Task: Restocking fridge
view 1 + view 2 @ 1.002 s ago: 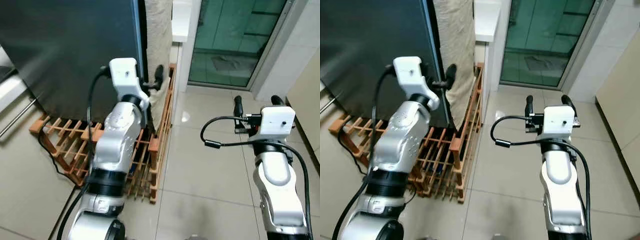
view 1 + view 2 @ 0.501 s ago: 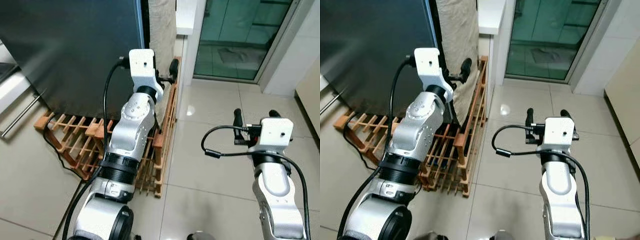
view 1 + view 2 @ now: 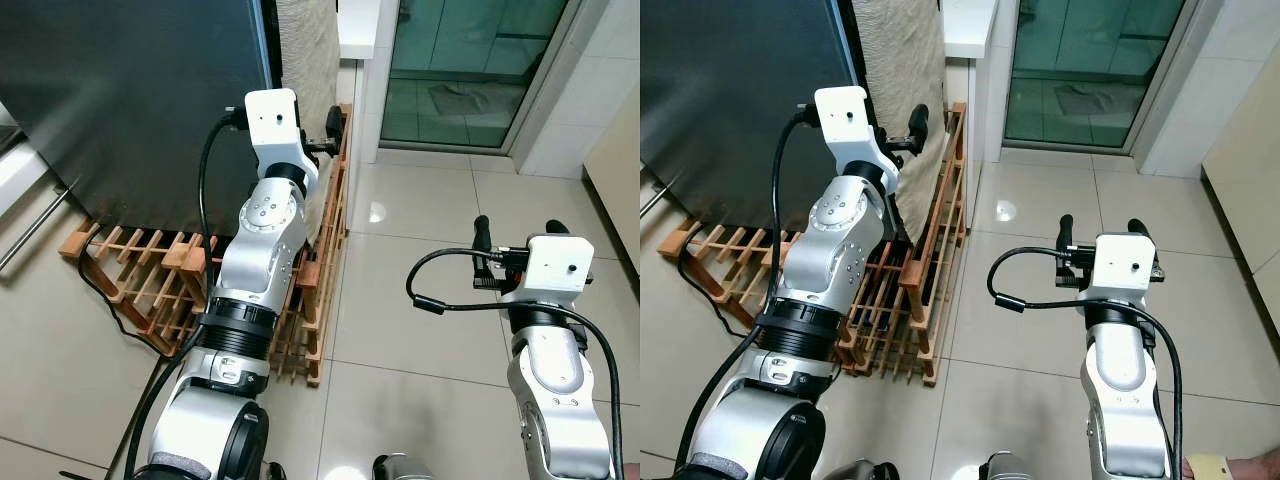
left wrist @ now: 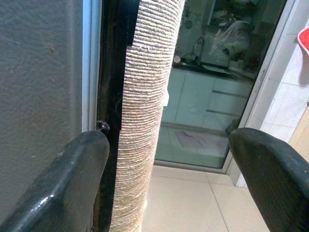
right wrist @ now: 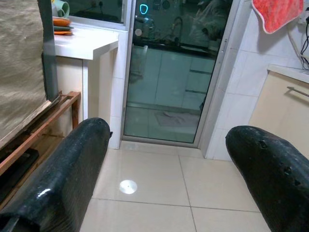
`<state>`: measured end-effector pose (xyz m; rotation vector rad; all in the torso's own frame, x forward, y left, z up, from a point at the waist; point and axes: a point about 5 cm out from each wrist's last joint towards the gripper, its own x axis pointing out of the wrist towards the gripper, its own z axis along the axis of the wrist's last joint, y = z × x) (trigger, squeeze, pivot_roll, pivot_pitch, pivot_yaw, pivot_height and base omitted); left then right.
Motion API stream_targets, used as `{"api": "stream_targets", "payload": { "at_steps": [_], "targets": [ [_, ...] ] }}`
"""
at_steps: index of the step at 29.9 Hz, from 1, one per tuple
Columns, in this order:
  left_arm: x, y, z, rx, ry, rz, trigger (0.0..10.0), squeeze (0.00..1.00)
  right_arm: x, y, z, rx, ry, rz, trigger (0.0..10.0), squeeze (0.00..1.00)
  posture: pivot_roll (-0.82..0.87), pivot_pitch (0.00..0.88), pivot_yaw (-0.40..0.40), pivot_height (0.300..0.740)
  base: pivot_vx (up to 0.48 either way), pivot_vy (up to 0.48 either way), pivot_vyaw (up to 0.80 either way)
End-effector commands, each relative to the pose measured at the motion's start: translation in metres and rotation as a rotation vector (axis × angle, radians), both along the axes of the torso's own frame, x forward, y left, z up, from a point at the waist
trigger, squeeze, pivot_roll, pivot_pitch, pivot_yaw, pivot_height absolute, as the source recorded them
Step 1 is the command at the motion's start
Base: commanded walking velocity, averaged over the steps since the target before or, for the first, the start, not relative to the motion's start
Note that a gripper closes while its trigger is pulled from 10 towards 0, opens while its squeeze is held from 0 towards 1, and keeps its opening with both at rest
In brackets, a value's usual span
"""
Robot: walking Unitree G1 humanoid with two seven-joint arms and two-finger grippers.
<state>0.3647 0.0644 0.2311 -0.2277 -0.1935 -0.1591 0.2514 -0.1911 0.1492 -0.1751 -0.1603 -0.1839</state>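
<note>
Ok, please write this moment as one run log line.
left claw: open, at fridge door edge | right claw: open, idle over floor

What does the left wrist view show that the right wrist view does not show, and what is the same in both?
Left wrist view: the dark fridge door and the woven cloth at its edge, seen between the open left gripper.

Right wrist view: a white counter, the wooden rack and a red cloth, past the open right gripper.

Both: the glass door and pale floor tiles.
</note>
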Motion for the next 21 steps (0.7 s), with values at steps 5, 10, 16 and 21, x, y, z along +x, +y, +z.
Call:
{"api": "stream_targets", "payload": {
  "at_steps": [5,10,16,21],
  "targets": [
    [-0.004,0.012,0.003,-0.001,-0.026,-0.017,10.0,0.0,-0.002,-0.003,0.002,-0.008,-0.006,-0.012,10.0,0.18,-0.18,0.117,0.073,0.732,0.0,0.0,0.0],
    [-0.01,0.015,-0.007,0.01,-0.007,-0.035,10.0,0.0,-0.001,-0.003,-0.001,-0.014,0.002,-0.008,10.0,0.18,-0.18,0.114,0.074,0.732,0.0,0.0,0.0],
    [-0.022,0.021,-0.004,0.018,-0.023,-0.086,10.0,0.0,-0.001,-0.003,0.002,-0.016,-0.006,-0.011,10.0,0.19,-0.18,0.111,0.067,0.732,0.0,0.0,0.0],
    [-0.041,0.03,-0.02,0.044,0.009,-0.126,10.0,0.0,-0.001,-0.005,0.006,-0.029,-0.023,-0.012,10.0,0.19,-0.17,0.092,0.057,0.732,0.0,0.0,0.0]
  ]
}}
